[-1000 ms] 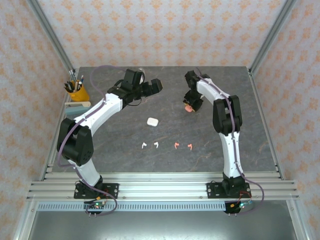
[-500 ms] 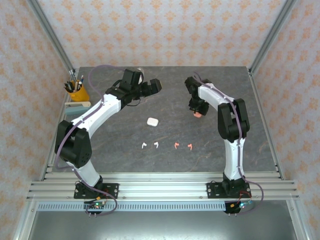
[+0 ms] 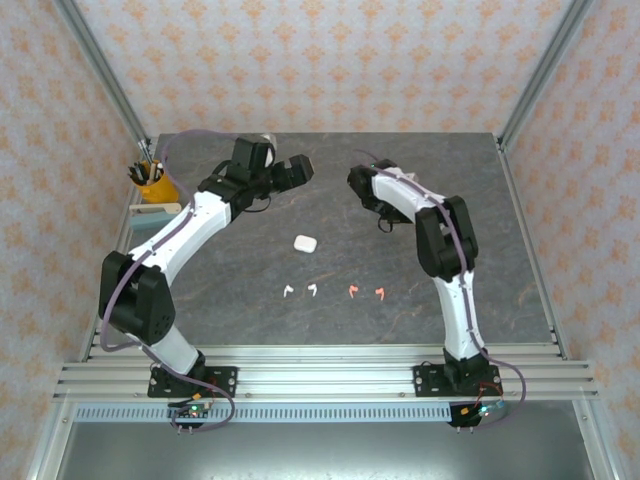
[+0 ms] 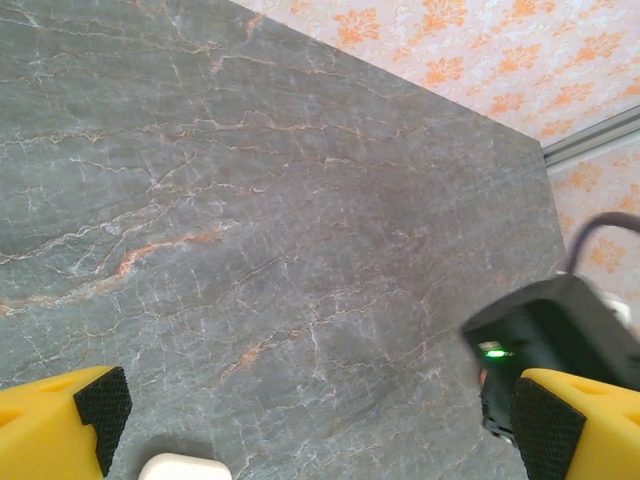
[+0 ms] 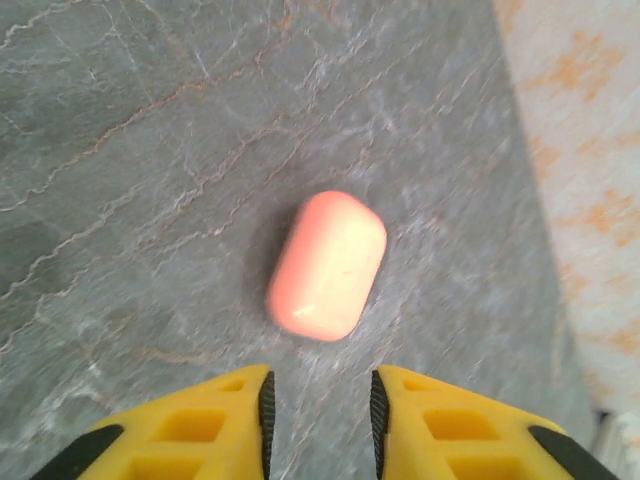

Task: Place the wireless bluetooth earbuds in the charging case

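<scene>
We saw a yellow pen cup [image 3: 153, 187] at the grey marbled table's [image 3: 520, 250] left edge, orange-patterned wallpaper [image 3: 330, 60] behind.

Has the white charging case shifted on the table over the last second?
No. The white case lies in the same spot as before, on the far side of the earbud row, just beyond the white earbuds, with the same gap to them.

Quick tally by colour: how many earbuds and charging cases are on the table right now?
white earbuds: 2
coral-pink earbuds: 2
white charging case: 1
coral-pink charging case: 1
Total: 6
</scene>
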`<state>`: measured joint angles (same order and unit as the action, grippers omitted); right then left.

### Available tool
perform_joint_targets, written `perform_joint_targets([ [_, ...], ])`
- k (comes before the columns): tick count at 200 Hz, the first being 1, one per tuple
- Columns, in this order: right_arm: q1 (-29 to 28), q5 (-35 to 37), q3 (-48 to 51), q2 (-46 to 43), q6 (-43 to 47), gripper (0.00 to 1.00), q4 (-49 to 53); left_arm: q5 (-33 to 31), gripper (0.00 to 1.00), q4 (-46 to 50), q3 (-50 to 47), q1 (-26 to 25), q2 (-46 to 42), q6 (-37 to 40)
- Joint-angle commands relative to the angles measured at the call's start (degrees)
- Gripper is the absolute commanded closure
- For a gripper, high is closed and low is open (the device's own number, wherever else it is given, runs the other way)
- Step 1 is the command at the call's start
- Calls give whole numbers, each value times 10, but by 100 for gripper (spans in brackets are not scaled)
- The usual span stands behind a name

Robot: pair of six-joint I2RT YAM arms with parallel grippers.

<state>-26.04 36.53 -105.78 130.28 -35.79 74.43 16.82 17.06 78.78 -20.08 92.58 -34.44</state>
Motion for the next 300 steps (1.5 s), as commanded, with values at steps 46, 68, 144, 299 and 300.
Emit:
perform_joint_targets([
  [46, -33, 56, -31, 43, -74, 65, 92, -17, 0, -1, -30, 21, -55, 16],
  [68, -26, 9, -30, -7, -62, 61, 50, -14, 0, 0, -31, 21, -56, 17],
  [144, 146, -261, 54, -128, -68, 18, -92, 12, 0, -12, -27, 21, -23, 14],
  [299, 299, -414, 162, -93, -95, 14, -276, 34, 0, -2, 10, 17, 38, 8],
  [300, 300, -415, 162, -92, -95, 14, -276, 34, 0, -1, 10, 17, 38, 8],
])
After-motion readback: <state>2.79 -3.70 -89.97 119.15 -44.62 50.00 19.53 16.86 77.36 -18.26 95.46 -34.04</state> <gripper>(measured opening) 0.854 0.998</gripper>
